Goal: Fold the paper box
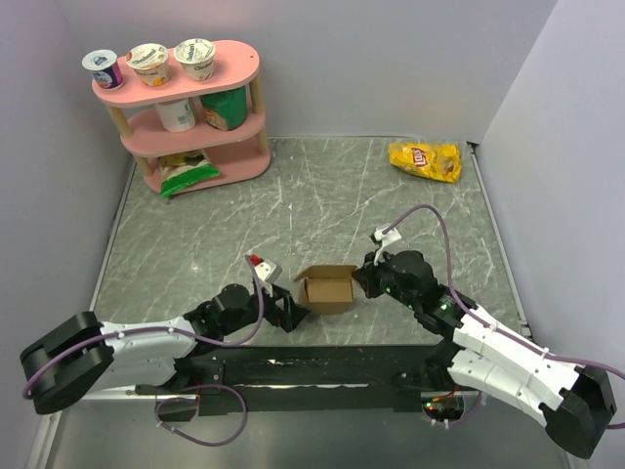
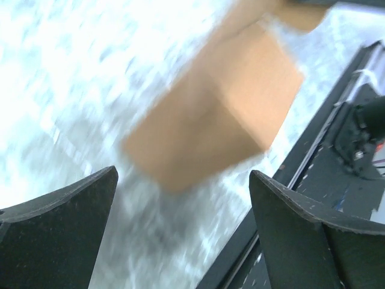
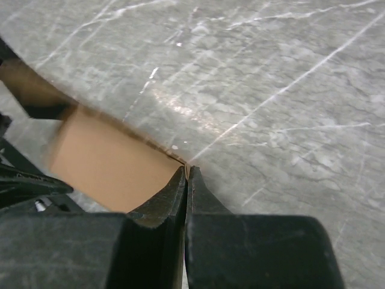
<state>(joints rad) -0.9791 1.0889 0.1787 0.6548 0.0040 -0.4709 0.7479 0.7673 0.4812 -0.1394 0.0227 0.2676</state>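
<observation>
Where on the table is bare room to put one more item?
The middle of the table, between the pink shelf and the yellow chip bag, is bare; so is the left side in front of the shelf. Crowded: the near edge, where left arm and right arm meet at the paper box.

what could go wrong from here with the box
1. The right gripper seems to pinch only a thin edge of the paper box, so the edge could slip out or the wall could crease.
2. The left gripper is open and not gripping the box, so a push from the right may slide or tip it.
</observation>
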